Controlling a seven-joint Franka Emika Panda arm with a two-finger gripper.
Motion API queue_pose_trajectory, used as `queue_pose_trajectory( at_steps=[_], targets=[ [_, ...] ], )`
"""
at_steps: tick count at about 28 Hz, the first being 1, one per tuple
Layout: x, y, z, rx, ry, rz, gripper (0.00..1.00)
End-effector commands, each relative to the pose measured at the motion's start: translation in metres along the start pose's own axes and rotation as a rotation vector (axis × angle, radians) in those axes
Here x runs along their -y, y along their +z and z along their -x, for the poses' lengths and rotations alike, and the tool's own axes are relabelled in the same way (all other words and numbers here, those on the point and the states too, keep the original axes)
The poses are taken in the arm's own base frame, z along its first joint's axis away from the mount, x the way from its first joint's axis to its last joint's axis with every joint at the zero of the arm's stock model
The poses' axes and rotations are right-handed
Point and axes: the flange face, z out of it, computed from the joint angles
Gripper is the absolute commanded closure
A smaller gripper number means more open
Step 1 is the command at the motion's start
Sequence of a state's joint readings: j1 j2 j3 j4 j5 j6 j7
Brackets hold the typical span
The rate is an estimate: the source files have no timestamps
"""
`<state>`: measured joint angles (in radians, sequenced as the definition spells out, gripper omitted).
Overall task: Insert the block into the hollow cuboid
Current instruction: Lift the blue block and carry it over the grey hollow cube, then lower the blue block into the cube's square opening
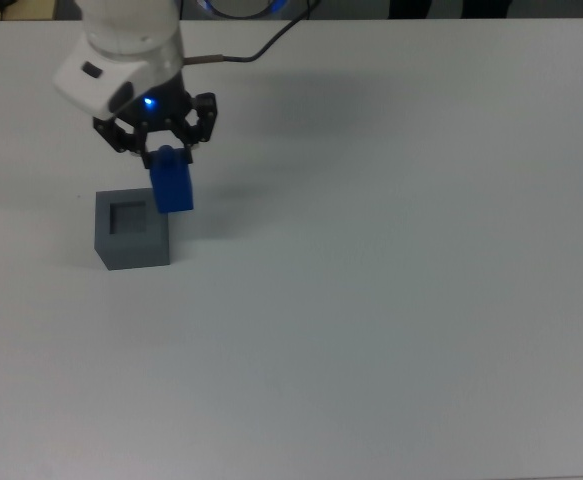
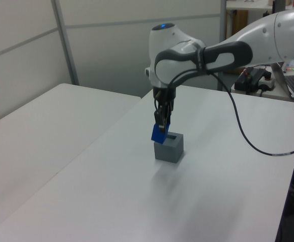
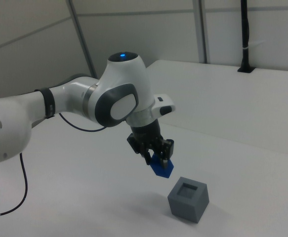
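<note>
The blue block [image 1: 173, 186] [image 2: 159, 134] [image 3: 162, 168] hangs in the air, tilted, with my gripper [image 1: 164, 158] [image 2: 161, 125] [image 3: 157, 156] shut on its top end. The grey hollow cuboid [image 1: 130, 228] [image 2: 169, 147] [image 3: 188, 199] stands on the white table with its square recess facing up. In the top view the block overlaps the cuboid's right top edge. In the right view the block is above and to the left of the cuboid, clear of it.
The white table [image 1: 391, 280] stretches wide around the cuboid. A black cable [image 1: 261, 50] [image 2: 242, 131] trails from the arm across the table. Wall panels [image 2: 111, 45] stand behind the table in the left view.
</note>
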<state>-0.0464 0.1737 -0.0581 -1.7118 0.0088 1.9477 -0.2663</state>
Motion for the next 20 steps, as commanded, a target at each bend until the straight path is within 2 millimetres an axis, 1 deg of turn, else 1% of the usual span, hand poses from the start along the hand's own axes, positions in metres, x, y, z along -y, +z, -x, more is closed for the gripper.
queue_pose_trajectory(
  at_steps=[1,4,5,10,14,15,20],
  targets=[
    [-0.024,-0.007,0.002,-0.01,0.009,-0.014,1.0],
    [-0.037,-0.008,0.004,-0.027,0.01,-0.006,1.0],
    [-0.045,-0.006,0.005,-0.034,0.015,-0.002,1.0],
    [-0.059,0.01,0.005,-0.016,0.029,0.005,1.0],
    [-0.064,0.015,0.005,-0.014,0.023,0.008,1.0],
    [-0.065,0.02,0.004,-0.01,0.022,0.006,1.0],
    [-0.07,0.029,0.002,-0.015,0.021,0.011,1.0]
  ],
)
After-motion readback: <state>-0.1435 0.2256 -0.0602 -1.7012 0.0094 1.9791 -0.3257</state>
